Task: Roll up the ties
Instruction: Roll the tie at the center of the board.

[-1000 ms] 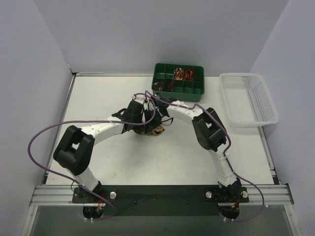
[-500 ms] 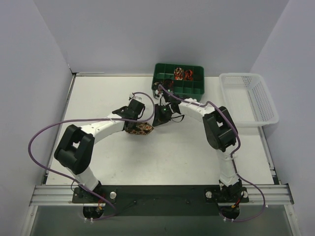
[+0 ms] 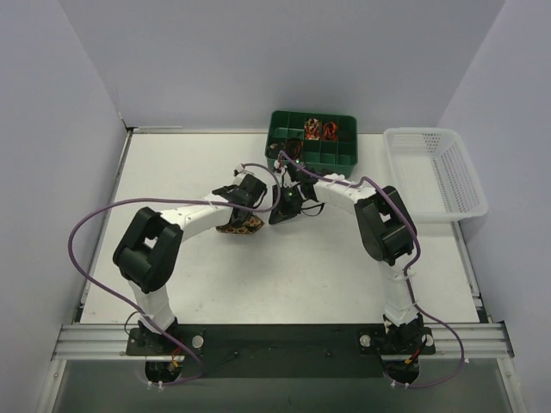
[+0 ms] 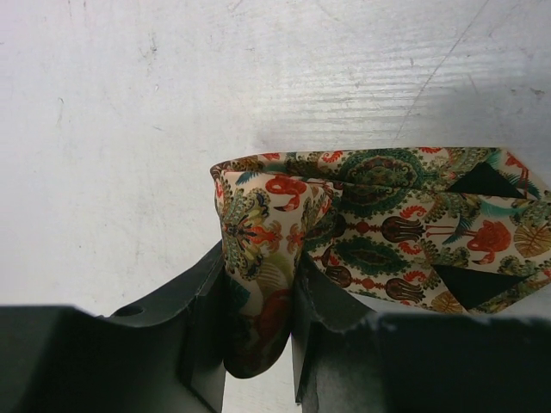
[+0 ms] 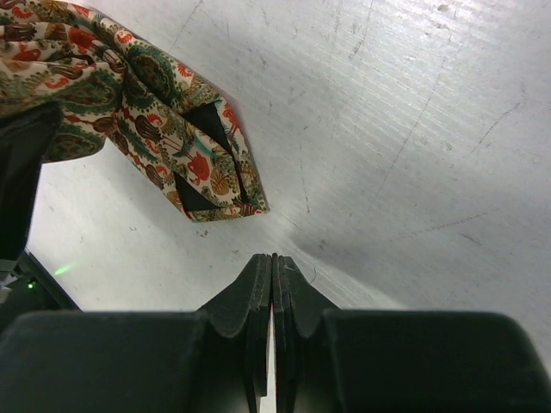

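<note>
A rolled tie (image 3: 241, 224) with a cream, green and red ornate pattern lies on the white table near its middle. My left gripper (image 4: 260, 292) is shut on one fold of this tie (image 4: 379, 224), and the rest of the coil sticks out to the right. My right gripper (image 5: 273, 262) is shut and empty, just off the tie's loose pointed end (image 5: 211, 185). From above, the right gripper (image 3: 284, 206) sits right of the coil and the left gripper (image 3: 245, 202) sits over it. Several more rolled ties (image 3: 319, 130) lie in the green tray.
A green compartment tray (image 3: 312, 138) stands at the back middle of the table. A white mesh basket (image 3: 435, 172) stands at the back right. Purple cables (image 3: 103, 215) loop off both arms. The grey walls close in on three sides.
My right gripper has let go of the tie and pulled back to the right. My left arm has swung its gripper right, keeping its hold on the coil.
</note>
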